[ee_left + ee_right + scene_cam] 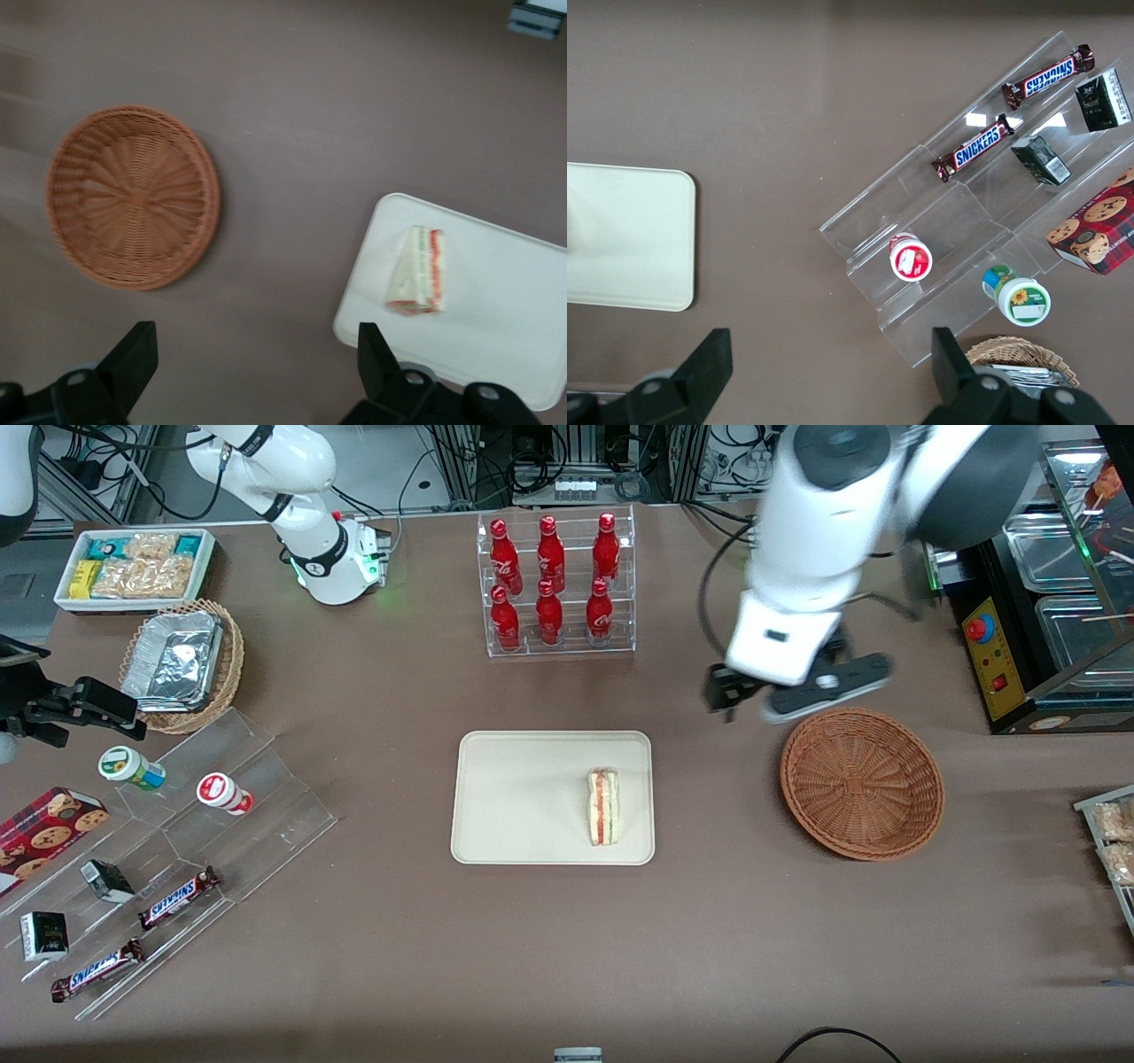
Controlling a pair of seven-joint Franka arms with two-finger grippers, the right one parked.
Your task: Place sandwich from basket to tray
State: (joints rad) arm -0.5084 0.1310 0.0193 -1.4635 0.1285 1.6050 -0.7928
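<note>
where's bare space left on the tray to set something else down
The tray is bare from its parked-arm end up to the sandwich, which lies near the end closest to the empty basket. The open hand hovers above the table beside the basket.

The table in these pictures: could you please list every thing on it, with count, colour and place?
sandwich: 1, white with red and green filling, on the tray, at its end toward the basket.
tray: 1, cream, middle of the table.
basket: 1, reddish-brown wicker, empty, beside the tray toward the working arm's end.
cola bottles: 6, red, in a clear rack farther from the front camera than the tray.
Snickers bars: 2, brown, on clear steps toward the parked arm's end.
foil containers: silver, in a tan basket.
snack packets: several, in a white bin.
hand: 1, black, open, empty, above the table beside the basket.
</note>
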